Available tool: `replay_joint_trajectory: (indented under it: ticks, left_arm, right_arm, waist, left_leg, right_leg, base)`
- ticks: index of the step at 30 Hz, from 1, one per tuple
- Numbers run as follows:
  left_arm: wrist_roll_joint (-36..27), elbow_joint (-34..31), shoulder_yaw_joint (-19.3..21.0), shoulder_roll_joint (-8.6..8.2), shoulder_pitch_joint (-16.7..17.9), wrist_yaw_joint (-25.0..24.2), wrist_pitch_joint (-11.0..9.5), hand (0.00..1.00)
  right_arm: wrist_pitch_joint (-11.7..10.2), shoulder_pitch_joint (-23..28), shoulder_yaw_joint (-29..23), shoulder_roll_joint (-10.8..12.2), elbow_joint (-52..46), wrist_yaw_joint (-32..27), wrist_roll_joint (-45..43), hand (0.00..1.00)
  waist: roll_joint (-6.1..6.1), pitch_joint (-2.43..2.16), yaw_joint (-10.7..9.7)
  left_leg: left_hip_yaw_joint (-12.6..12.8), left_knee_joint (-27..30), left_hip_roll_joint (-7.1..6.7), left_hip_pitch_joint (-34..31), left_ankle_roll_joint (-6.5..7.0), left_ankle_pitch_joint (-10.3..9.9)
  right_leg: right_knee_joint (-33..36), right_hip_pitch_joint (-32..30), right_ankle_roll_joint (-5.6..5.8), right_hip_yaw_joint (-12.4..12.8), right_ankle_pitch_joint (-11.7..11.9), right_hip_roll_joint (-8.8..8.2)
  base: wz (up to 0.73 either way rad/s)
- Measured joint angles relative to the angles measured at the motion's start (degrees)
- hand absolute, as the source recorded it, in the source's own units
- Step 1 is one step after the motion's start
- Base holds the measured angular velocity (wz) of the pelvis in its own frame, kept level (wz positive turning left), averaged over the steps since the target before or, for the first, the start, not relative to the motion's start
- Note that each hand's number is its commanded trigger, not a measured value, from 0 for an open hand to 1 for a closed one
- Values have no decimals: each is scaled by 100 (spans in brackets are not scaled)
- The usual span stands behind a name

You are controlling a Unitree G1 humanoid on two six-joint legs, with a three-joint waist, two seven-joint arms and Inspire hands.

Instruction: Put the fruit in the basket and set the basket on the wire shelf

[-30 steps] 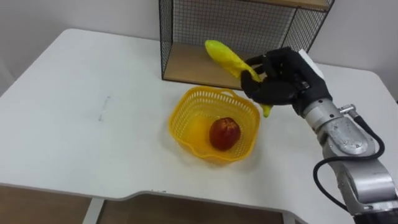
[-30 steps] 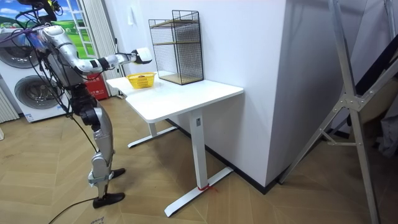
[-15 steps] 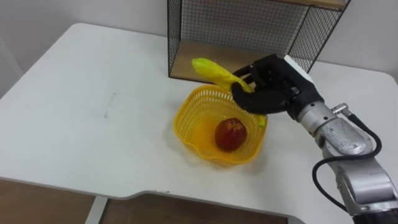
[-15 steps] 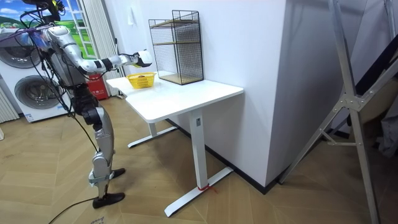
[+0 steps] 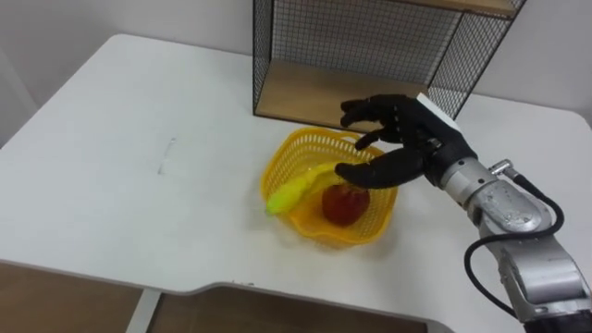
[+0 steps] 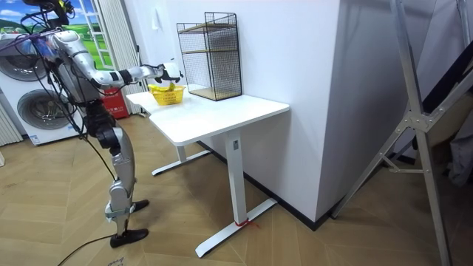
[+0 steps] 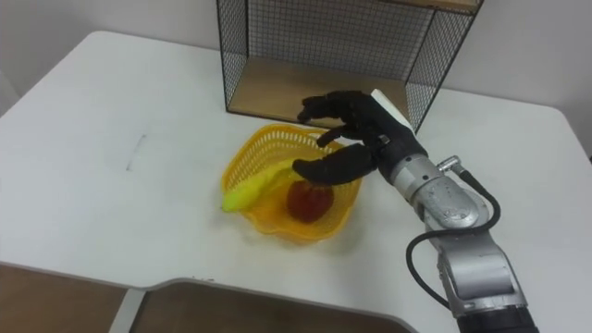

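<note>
Glossy yellow plastic lattice is seen on the basket (image 5: 356, 231), with a smooth-skinned banana (image 5: 296, 190) and a shiny apple (image 5: 342, 205) inside. At 12 o'clock, matt black metal mesh and a wooden board (image 5: 305, 92) are used for the wire shelf (image 5: 370, 46). The table (image 5: 139, 120) is finished smooth matt white.

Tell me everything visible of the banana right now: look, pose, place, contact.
The banana is yellow, smooth-skinned and slightly curved. It lies tilted across the left rim of the yellow lattice basket, one end poking out over the white table, the other inside beside the red apple. The right hand hovers open above, not gripping it.
</note>
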Motion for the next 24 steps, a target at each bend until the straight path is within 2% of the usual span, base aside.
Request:
replay_joint_trajectory:
  ticks: [6,12,24]
  left_arm:
    - [1,-1,1,-1,2,0,11,0]
    - [0,-3,2,-1,2,0,18,0]
    - [-62,-4,6,-1,-5,2,23,0]
  right_arm:
    - [42,12,-1,0,0,-1,-47,0]
    - [49,110,-5,0,-2,64,-224,0]
    - [52,137,-7,-41,-1,106,-118,0]
  waist:
    - [21,4,-16]
    - [30,-26,-24]
    - [43,-34,-30]
  left_leg:
    - [0,18,1,-13,1,-1]
    - [6,46,3,-13,4,2]
    - [39,79,10,15,11,7]
  right_leg:
    - [0,0,0,0,0,3]
    - [3,-15,0,-2,0,3]
    - [3,52,0,12,0,2]
  base:
    - [0]
    - [0]
    - [-1]
